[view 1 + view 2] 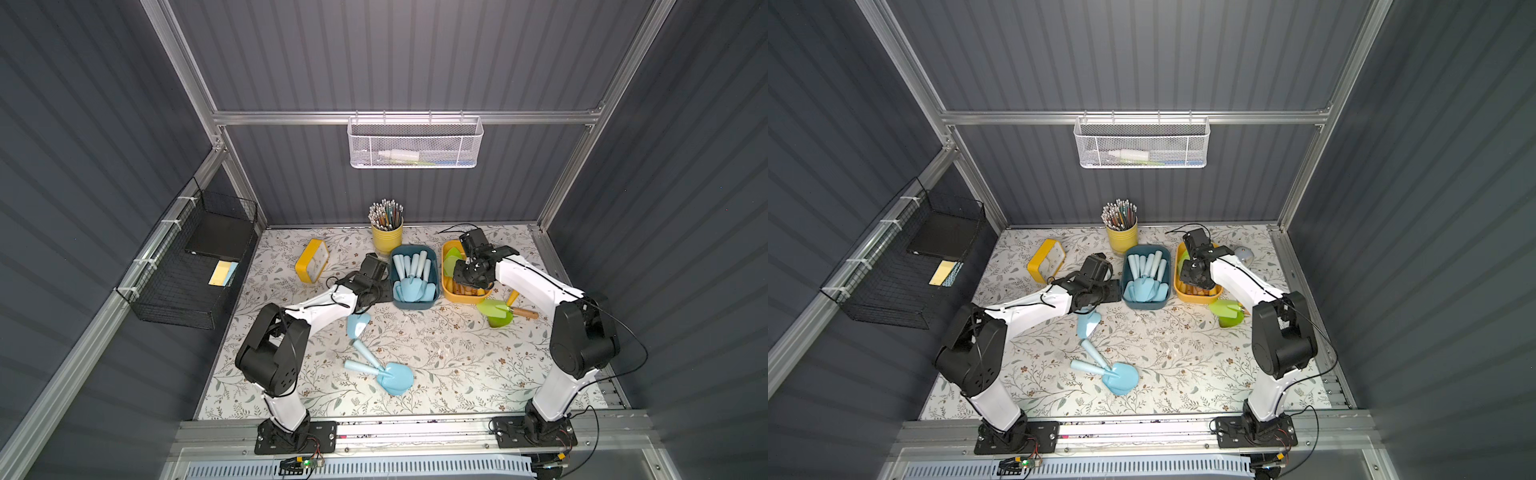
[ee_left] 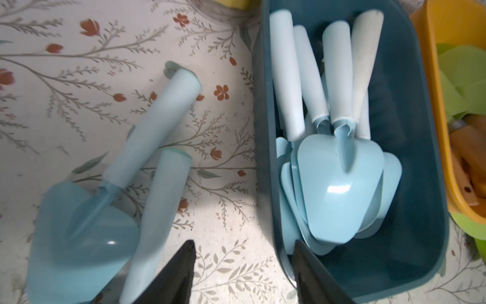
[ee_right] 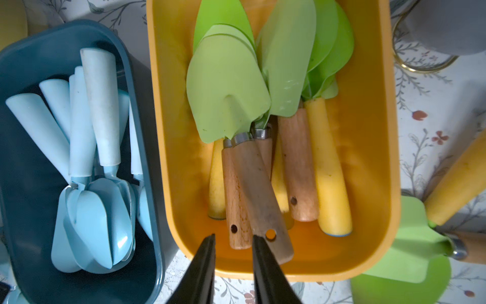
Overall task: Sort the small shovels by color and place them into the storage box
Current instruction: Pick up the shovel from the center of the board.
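Floral paper is covering the table (image 1: 436, 345). Loose blue shovels (image 2: 152, 126) are lying flat on it just beside the left gripper (image 2: 244, 244), whose jaws are standing spread and holding nothing; the nearest one is lying outside one finger (image 2: 178, 271), not between the two. Another blue pair (image 1: 395, 378) is lying nearer the front edge, well apart from that gripper. Next, the blue box (image 1: 413, 305) is holding a stack of blue shovels, and just beside it the yellow box (image 3: 373, 131) is holding the green shovels (image 3: 228, 86). We are seeing the right gripper (image 3: 233, 237) hanging over the handle ends there, its jaws standing slightly apart and pinching nothing that we can make out. A green pair (image 1: 494, 311) is lying on the table just right of the yellow box. We are judging all of these to be light, stiff and smooth; the blades are looking slippery and too wide for the jaws, so we are favouring a hold across the round handle, near its middle.
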Motion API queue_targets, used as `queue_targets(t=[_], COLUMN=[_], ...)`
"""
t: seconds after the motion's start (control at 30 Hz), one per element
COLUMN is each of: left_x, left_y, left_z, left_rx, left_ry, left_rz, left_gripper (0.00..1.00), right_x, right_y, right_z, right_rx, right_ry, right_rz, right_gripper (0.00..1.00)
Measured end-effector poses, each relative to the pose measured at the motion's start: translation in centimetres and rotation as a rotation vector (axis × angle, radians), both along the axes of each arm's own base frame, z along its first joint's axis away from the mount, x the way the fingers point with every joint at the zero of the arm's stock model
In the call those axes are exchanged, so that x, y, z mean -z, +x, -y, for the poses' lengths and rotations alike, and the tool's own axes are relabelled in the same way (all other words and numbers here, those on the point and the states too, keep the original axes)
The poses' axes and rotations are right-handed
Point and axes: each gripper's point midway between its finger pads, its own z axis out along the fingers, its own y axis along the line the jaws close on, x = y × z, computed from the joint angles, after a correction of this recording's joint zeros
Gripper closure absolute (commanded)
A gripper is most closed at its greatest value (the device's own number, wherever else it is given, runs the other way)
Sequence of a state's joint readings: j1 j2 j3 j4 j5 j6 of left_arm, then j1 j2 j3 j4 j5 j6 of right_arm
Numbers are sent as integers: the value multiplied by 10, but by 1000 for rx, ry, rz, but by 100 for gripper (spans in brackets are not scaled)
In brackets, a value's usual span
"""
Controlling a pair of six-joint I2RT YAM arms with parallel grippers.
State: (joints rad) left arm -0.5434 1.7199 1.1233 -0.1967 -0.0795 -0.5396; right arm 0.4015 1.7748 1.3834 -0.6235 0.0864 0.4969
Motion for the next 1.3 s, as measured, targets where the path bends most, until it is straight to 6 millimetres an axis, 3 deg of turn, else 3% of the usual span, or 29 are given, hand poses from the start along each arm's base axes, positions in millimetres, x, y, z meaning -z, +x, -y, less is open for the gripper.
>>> queue_targets(t=[0.1, 0.3, 0.53, 0.77, 0.9, 1.03, 1.1, 1.3], left_x=[-4, 7, 35, 61, 70, 72, 72, 64], left_y=[3, 3, 7, 3, 1, 3, 4, 5], left_z=[-8, -27, -41, -39, -39, -37, -37, -43], left_rx=[-37, -94, -119, -98, -82, -77, -84, -111], left_ry=[18, 83, 125, 148, 152, 148, 145, 178], left_rz=[15, -9, -65, -117, -132, -121, -116, -135], left_gripper=[37, 39, 45, 50, 60, 88, 96, 100], right_x=[0, -1, 0, 3, 4, 8, 9, 8], right_y=[0, -1, -2, -4, -3, -4, -5, -3], right_z=[-3, -10, -10, -8, -9, -9, -9, -10], right_rx=[-4, -16, -15, -4, 3, 10, 13, 14], right_ry=[6, 20, 19, 17, 23, 31, 33, 41], right_rz=[3, 4, 2, -6, -4, -9, -10, -4], right_gripper=[70, 70, 70, 70, 70, 70, 70, 70])
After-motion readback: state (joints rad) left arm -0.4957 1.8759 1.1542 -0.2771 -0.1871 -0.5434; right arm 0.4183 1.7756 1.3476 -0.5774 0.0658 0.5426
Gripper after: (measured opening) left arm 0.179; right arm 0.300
